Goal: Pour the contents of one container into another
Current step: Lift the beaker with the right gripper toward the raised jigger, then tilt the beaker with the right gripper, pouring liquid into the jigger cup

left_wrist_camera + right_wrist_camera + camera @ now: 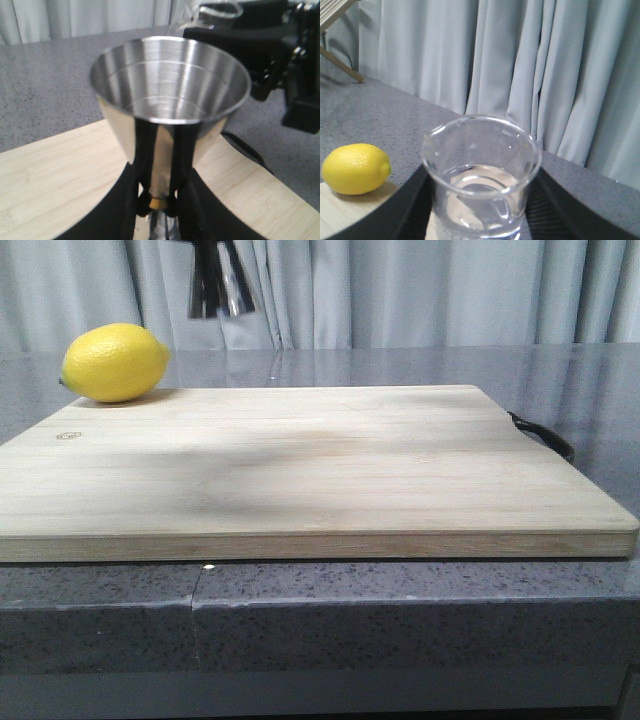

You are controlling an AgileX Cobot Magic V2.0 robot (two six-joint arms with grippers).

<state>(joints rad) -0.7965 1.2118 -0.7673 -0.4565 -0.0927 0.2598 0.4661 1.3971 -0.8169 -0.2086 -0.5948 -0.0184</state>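
Note:
The steel jigger (170, 85) is held upright above the wooden cutting board (45, 180). My left gripper (159, 201) is shut on its narrow waist at the gold band (159, 202), and its upper cup looks empty. In the front view only the jigger's (218, 285) lower part shows, high at the back left. The glass beaker (481, 175) holds clear liquid and stands upright between the black fingers (410, 210) of my right gripper (482, 212), which is shut on it. In the left wrist view the beaker's rim (220, 10) and the right arm (280, 45) show just beyond the jigger.
A yellow lemon (114, 362) lies at the cutting board's (300, 470) far left corner; it shows in the right wrist view too, lemon (355, 168). A black strap handle (545, 435) sticks out from the board's right side. Grey counter and curtains lie behind.

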